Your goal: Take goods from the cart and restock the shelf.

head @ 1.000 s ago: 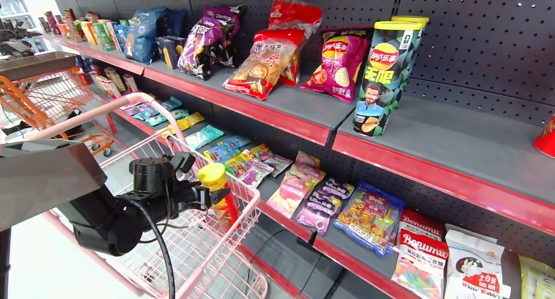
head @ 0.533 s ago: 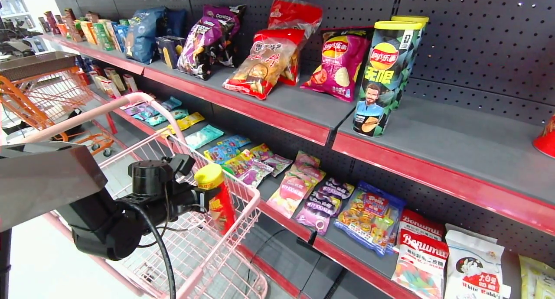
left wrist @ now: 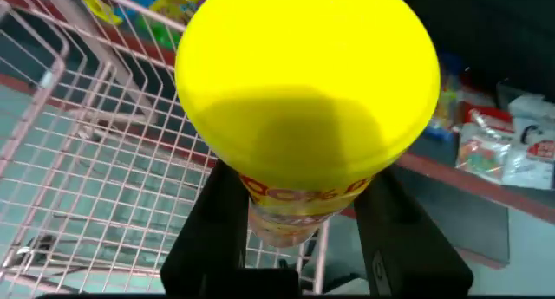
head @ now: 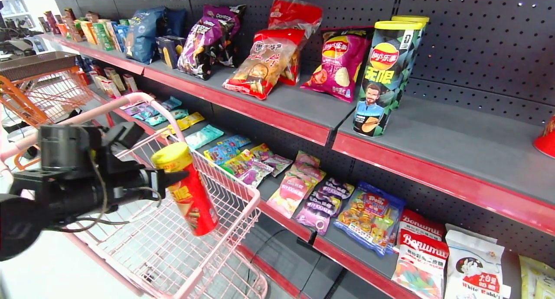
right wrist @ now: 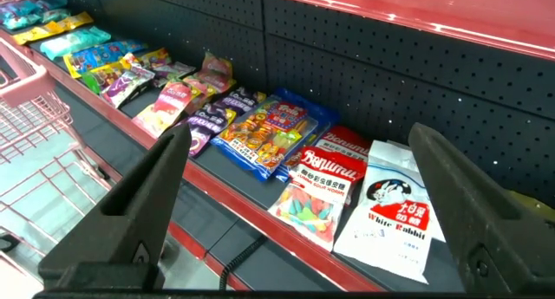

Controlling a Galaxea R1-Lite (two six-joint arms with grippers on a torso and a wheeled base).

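My left gripper [head: 171,183] is shut on a red chip can with a yellow lid [head: 187,190], holding it tilted above the pink wire cart [head: 204,251]. In the left wrist view the can's yellow lid [left wrist: 305,82] looms large between the two dark fingers [left wrist: 212,238]. The upper shelf [head: 455,143] carries two tall dark chip cans [head: 383,76] and snack bags [head: 340,63]. My right gripper [right wrist: 303,212] stands open with nothing between its fingers, facing the lower shelf's candy bags [right wrist: 269,130].
An orange cart [head: 43,95] stands at the far left. Red rails [head: 433,177] edge each shelf. The upper shelf has bare grey room to the right of the dark cans. A red object [head: 545,141] sits at the far right edge.
My left gripper has risen and drawn back to the left with the red can, lifting it out of the cart basket. The shelf goods have not moved.
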